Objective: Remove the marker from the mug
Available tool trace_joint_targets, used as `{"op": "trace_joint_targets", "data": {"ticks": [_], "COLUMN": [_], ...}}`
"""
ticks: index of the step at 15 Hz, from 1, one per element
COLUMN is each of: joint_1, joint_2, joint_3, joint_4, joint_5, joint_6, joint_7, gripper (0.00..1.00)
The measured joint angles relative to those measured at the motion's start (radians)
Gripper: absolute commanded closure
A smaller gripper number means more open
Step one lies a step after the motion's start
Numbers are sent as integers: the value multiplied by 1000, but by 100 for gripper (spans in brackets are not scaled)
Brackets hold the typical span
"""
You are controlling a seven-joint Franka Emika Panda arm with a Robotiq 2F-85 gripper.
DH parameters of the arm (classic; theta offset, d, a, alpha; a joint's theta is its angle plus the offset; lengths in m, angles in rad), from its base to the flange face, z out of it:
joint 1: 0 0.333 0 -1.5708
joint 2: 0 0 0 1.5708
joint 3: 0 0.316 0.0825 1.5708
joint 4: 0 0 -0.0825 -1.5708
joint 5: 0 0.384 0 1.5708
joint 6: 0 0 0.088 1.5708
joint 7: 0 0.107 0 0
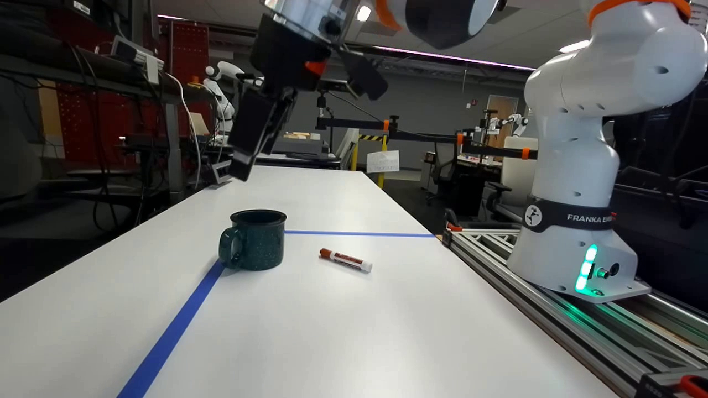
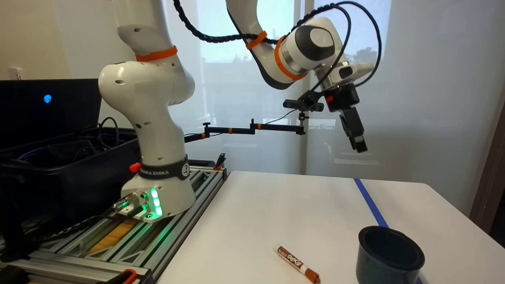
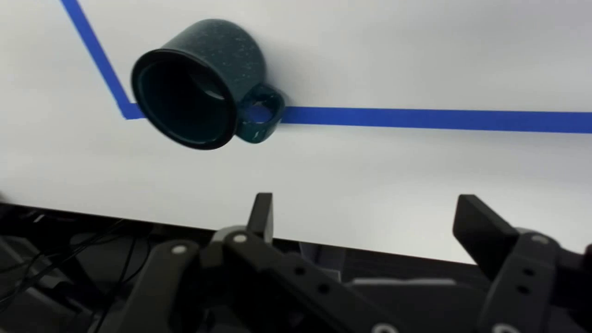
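Note:
The dark teal-green mug (image 1: pixel 260 243) stands upright on the white table, its handle over the blue tape line. It also shows in an exterior view (image 2: pixel 378 268), cut by the bottom edge, and in the wrist view (image 3: pixel 231 51), where its visible inside looks dark with nothing sticking out. The marker (image 1: pixel 345 260), white with a red-brown cap and label, lies on the table beside the mug, apart from it; it also shows in an exterior view (image 2: pixel 296 263). It is out of the wrist view. My gripper (image 3: pixel 364 198) is open and empty, tilted, well above the table (image 2: pixel 360 144).
Blue tape lines (image 3: pixel 416 119) form a corner on the white table (image 1: pixel 332 342) under the mug. The table edge with dark cables (image 3: pixel 115 249) beyond shows in the wrist view. A black camera arm (image 2: pixel 236 130) extends behind the robot arm. Metal rails (image 1: pixel 531 298) run beside the table.

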Motion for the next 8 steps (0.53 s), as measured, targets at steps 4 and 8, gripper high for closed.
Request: {"op": "trace_joint_targets", "data": {"ticks": [4, 8], "joint_1": [16, 16], "joint_2": [-100, -100], "joint_3": [15, 15], "joint_4": [-25, -33], "joint_5": [17, 17], "joint_6": [-74, -74], "joint_7": [6, 8], "gripper": [0, 0]}}
